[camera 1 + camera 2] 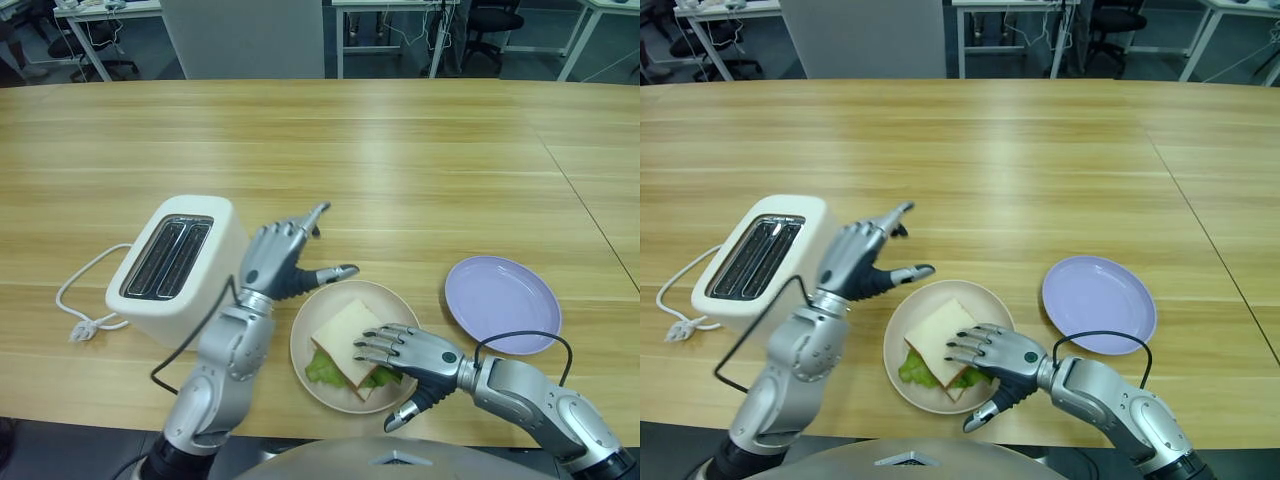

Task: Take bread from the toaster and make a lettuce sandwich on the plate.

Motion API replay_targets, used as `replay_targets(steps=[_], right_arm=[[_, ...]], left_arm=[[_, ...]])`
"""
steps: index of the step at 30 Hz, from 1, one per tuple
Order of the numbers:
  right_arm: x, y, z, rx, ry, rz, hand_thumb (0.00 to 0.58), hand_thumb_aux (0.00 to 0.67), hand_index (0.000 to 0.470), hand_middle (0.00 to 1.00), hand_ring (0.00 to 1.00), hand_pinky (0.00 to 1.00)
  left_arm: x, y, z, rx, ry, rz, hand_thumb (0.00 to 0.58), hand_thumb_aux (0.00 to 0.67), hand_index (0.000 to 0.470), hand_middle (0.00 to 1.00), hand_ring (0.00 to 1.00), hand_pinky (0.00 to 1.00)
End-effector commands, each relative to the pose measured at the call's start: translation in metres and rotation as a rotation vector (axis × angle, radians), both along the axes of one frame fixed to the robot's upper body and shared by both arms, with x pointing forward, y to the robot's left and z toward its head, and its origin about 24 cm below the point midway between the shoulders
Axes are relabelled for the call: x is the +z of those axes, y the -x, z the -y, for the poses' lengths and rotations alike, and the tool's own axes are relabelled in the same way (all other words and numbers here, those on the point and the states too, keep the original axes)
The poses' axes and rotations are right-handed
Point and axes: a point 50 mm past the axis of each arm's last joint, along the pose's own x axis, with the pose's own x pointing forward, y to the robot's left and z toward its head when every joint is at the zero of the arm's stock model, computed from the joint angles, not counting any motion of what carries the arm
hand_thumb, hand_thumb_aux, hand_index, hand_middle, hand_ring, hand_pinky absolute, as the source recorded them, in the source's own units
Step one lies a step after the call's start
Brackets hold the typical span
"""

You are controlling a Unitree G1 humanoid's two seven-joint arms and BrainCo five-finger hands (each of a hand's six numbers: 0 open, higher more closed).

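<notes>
Right hand is resting loosely open on the bread, gripping nothing, lettuce peeking out underneath. Left hand is hanging open, empty, toaster just to its left.

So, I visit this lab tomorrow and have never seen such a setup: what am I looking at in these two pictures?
This is a humanoid robot with two metal hands. Both pictures come from a pair of cameras on its head, looking down at a wooden table, so they show one scene from slightly different spots. On the table stand a white toaster with no bread in its slots, a beige plate carrying bread on lettuce, and a purple plate. The left hand is open between the toaster and the beige plate, holding nothing. The right hand lies spread over the bread, not gripping it.
</notes>
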Motion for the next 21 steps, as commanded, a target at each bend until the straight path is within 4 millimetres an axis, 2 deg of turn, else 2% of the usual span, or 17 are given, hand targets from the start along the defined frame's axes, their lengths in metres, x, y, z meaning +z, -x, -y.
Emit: replay_targets(steps=[1,2,3,4,5,6,10,15,17,21], right_arm=[[0.021,-0.017,0.005,-0.151,-0.224,0.064,0.0,0.0,0.0,0.0,0.0,0.0],[0.029,-0.02,0.005,-0.18,-0.31,0.069,0.535,0.483,0.332,0.01,0.01,0.01],[0.036,-0.02,0.006,-0.209,-0.392,0.05,0.58,0.67,0.46,0.35,0.35,0.35],[0.04,-0.018,0.007,-0.223,-0.457,0.02,0.58,0.67,0.46,0.35,0.35,0.35],[0.044,-0.015,0.009,-0.22,-0.497,-0.016,0.58,0.67,0.46,1.0,1.0,1.0],[0.047,-0.011,0.01,-0.215,-0.53,-0.064,0.58,0.67,0.46,1.0,1.0,1.0],[0.05,0.011,0.019,-0.152,-0.551,-0.237,0.58,0.67,0.46,1.0,1.0,1.0],[0.034,0.049,0.031,-0.067,-0.352,-0.516,0.58,0.67,0.46,1.0,1.0,1.0],[0.028,0.056,0.037,-0.063,-0.275,-0.571,0.58,0.67,0.46,1.0,1.0,1.0],[0.013,0.06,0.042,-0.059,-0.129,-0.589,0.58,0.67,0.46,1.0,1.0,1.0]], left_arm=[[0.01,0.009,-0.01,-0.019,0.066,-0.016,0.0,0.0,0.0,0.0,0.0,0.0],[0.011,0.012,-0.011,-0.036,0.118,-0.039,0.223,0.145,0.099,0.0,0.0,0.0],[0.012,0.016,-0.011,-0.069,0.172,-0.057,0.58,0.67,0.46,0.0,0.0,0.0],[0.013,0.021,-0.011,-0.104,0.209,-0.075,0.58,0.67,0.46,0.0,0.0,0.0],[0.012,0.025,-0.012,-0.133,0.234,-0.101,0.58,0.67,0.46,0.67,0.67,0.67],[0.012,0.031,-0.011,-0.184,0.266,-0.13,0.58,0.67,0.46,1.0,1.0,1.0],[-0.004,0.058,-0.014,-0.385,0.25,-0.327,0.58,0.67,0.46,1.0,1.0,1.0],[-0.042,0.096,-0.023,-0.532,0.087,-0.672,0.58,0.67,0.46,1.0,1.0,1.0],[-0.056,0.107,-0.028,-0.54,0.02,-0.78,0.58,0.67,0.46,1.0,1.0,1.0],[-0.077,0.113,-0.032,-0.539,-0.127,-0.892,0.58,0.67,0.46,1.0,1.0,1.0]])
